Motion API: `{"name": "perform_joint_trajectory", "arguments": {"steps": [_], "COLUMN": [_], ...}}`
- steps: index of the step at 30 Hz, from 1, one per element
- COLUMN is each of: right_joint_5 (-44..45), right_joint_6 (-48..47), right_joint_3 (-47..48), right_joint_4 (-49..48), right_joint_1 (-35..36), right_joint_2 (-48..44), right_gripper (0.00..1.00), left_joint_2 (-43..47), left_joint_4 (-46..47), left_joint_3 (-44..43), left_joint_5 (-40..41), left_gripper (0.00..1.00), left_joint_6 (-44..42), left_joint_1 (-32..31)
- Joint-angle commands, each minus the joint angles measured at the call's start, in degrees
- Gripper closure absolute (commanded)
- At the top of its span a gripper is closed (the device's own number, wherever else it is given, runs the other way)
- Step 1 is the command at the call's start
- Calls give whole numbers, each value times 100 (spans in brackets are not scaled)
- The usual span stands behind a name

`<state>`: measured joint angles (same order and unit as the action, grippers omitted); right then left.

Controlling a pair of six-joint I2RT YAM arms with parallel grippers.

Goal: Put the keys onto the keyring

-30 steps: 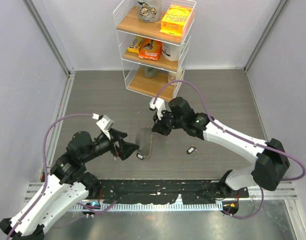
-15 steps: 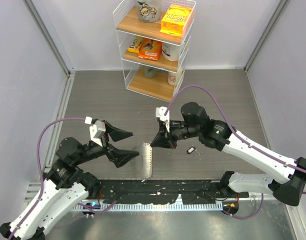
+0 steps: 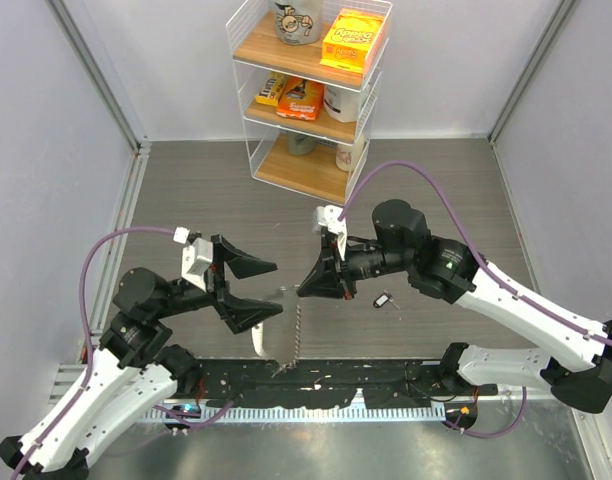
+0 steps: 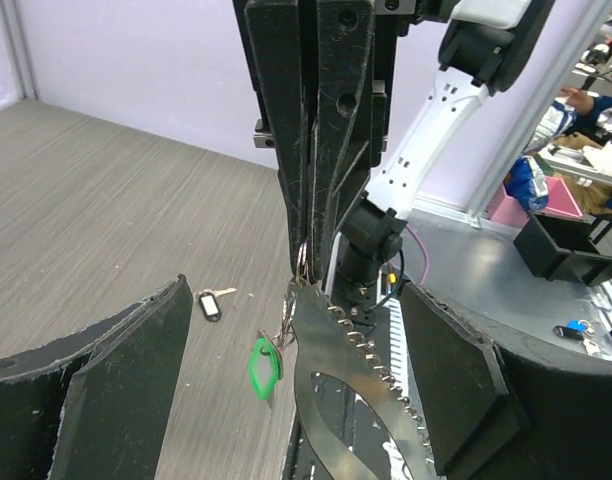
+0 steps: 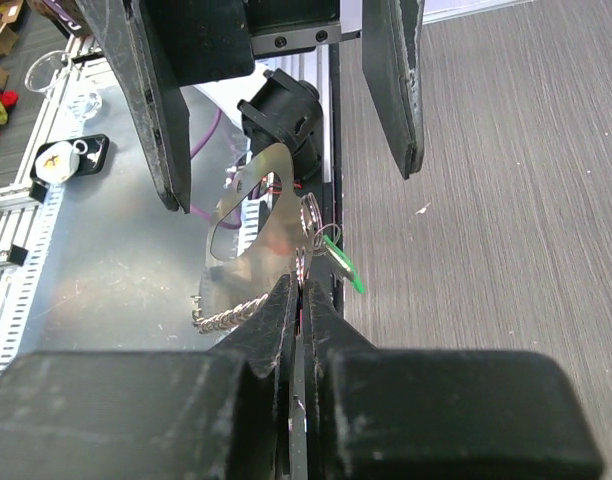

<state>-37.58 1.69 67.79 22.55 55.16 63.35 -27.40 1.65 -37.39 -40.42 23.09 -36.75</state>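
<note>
My right gripper (image 3: 303, 289) is shut on the keyring's wire ring and holds it in the air. The grey chain (image 3: 298, 332) hangs straight down from it, beside a pale metal plate (image 3: 258, 343). In the right wrist view the gripper (image 5: 302, 287) pinches the ring, with the green piece (image 5: 342, 266) and the chain (image 5: 229, 313) just past the tips. My left gripper (image 3: 279, 287) is open and empty, its fingers on either side of the ring. The left wrist view shows the green piece (image 4: 264, 365) and the plate (image 4: 331, 345). One dark-headed key (image 3: 383, 299) lies on the table. The other key is not visible.
A white wire shelf rack (image 3: 308, 95) with boxes and cups stands at the back centre. A black rail (image 3: 316, 380) runs along the near table edge. Grey walls close in both sides. The loose key also shows in the left wrist view (image 4: 211, 303).
My right gripper has lifted the keyring off the table, so the chain now hangs free. My left gripper has stayed open and risen a little.
</note>
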Motion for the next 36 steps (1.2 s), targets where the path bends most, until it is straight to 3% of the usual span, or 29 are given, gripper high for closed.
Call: {"name": "perform_joint_trajectory", "arguments": {"steps": [1,15,24,29,32,36], "right_joint_5": [-91,93,392,524,568,612], "right_joint_6": [305,86,-11,-81,-125,-143], "right_joint_3": [349,656,806,859,885,929], "right_joint_4": [-215,31,118,110,119,127], "right_joint_1": [83,452,593,663,698,733], "right_joint_2": [-227,-271,-209,-165,-157,-148], "right_gripper": [95,95,95,95,95,95], "left_joint_2": [-134,-530,-662,-732,-776,-855], "left_joint_4": [555,898,1092,1223,1373,1513], "left_joint_3": [-181,-225,-199,-199,-173,-173], "left_joint_5": [-378,-703,-993,-1178,-1345,-1486], "left_gripper": [8,10,35,59,66,67], "left_joint_6": [116,257,389,486,609,714], "left_joint_1": [-16,-16,-34,-25,-25,-42]}}
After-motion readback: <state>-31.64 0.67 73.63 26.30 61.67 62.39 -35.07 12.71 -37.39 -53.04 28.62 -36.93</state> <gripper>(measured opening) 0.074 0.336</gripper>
